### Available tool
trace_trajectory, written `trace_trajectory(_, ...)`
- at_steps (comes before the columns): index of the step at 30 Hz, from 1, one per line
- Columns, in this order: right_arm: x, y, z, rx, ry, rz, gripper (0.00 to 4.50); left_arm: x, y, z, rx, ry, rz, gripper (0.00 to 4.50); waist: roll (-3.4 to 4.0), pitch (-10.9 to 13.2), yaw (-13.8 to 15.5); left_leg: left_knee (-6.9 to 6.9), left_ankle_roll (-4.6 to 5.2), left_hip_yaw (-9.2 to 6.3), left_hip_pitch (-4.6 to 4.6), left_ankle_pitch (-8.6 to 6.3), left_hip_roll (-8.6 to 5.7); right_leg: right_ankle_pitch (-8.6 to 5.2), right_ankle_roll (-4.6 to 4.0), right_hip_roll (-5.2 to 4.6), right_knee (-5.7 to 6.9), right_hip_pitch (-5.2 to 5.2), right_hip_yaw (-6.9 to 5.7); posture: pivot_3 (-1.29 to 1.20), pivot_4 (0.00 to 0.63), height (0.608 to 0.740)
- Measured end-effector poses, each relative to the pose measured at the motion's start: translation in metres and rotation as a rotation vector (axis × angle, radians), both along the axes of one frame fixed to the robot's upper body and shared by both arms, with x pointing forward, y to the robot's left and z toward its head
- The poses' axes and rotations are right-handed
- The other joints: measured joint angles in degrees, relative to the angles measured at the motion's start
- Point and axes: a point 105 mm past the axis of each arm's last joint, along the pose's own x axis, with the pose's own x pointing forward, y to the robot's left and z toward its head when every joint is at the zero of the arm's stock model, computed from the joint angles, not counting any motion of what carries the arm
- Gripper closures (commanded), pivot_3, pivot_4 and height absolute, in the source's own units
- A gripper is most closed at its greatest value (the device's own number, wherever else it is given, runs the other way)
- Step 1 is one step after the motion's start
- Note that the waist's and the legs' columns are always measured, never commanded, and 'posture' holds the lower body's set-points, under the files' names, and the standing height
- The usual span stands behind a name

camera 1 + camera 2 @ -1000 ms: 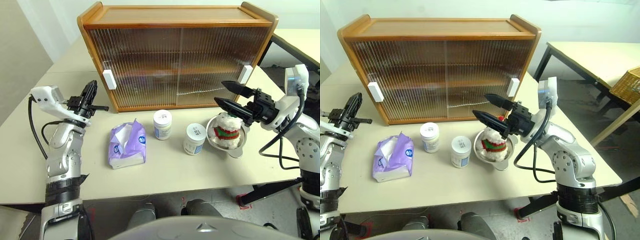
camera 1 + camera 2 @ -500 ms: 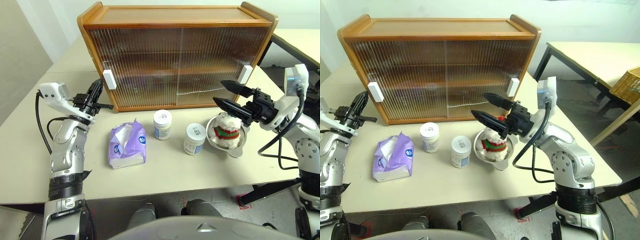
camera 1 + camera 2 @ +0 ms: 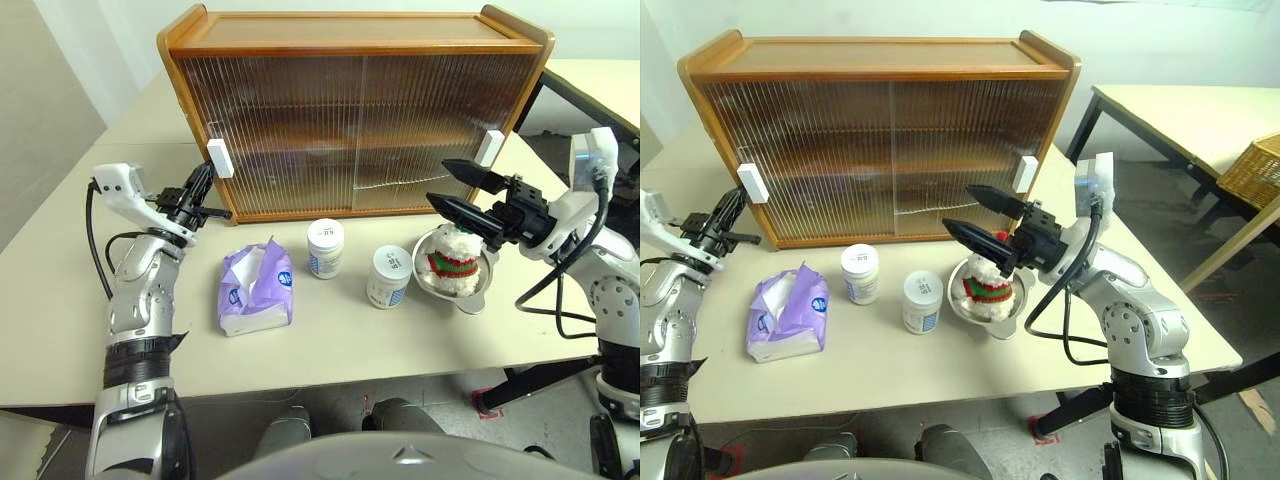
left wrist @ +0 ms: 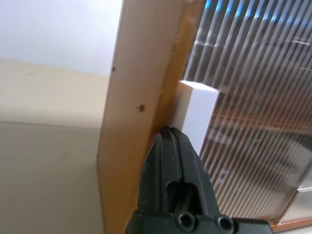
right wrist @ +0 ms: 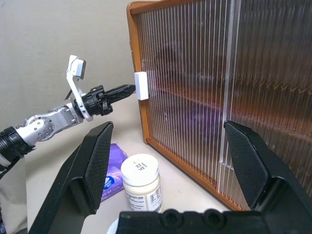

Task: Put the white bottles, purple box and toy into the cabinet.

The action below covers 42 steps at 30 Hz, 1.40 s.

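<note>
White handle [image 3: 215, 158] of the cabinet [image 3: 350, 105] sits just past my clenched left gripper [image 3: 203, 176]. I see my right gripper [image 3: 465, 192] spread wide above the toy [image 3: 455, 258], grasping nothing.

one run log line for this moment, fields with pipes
left gripper: shut, at cabinet left handle | right gripper: open, above toy | doors closed

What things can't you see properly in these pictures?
- Inside the cabinet: the ribbed doors blur it in every view.
- Words on the two bottles' labels: too small in the eye views.
- The toy's underside: hidden by its bowl.
- Whether the left gripper touches the white handle: the tips are very near it, but contact is unclear.
</note>
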Motion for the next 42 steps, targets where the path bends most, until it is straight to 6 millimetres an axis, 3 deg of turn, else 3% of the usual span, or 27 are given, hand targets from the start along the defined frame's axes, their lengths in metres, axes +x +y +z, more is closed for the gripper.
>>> trace_trajectory(12,0.0,0.0,0.001,0.006,-0.007,-0.001,0.0,0.004,-0.027,0.001,0.003,-0.012,-0.12,4.48,0.0,0.0,0.0,0.16,0.04,-0.04,-0.26,-0.04,0.02,0.04,-0.05,-0.07,0.0,-0.13,0.0,-0.22,0.0,0.74)
trace_trajectory(28,0.001,0.0,-0.001,0.013,0.0,-0.02,0.0,0.024,-0.081,0.011,0.001,-0.007,-0.364,4.48,0.0,0.0,-0.4,0.25,0.06,-0.04,-0.43,-0.05,0.02,0.14,0.14,-0.1,-0.02,-0.23,0.03,-0.25,0.0,0.74)
trace_trajectory(42,-0.001,0.002,0.001,0.012,-0.011,-0.03,0.0,0.026,-0.129,0.011,0.02,0.009,-0.545,4.48,0.0,0.0,-1.5,0.26,0.12,-0.03,-0.5,-0.09,0.02,0.3,0.54,-0.09,-0.08,-0.27,0.05,-0.27,0.0,0.74)
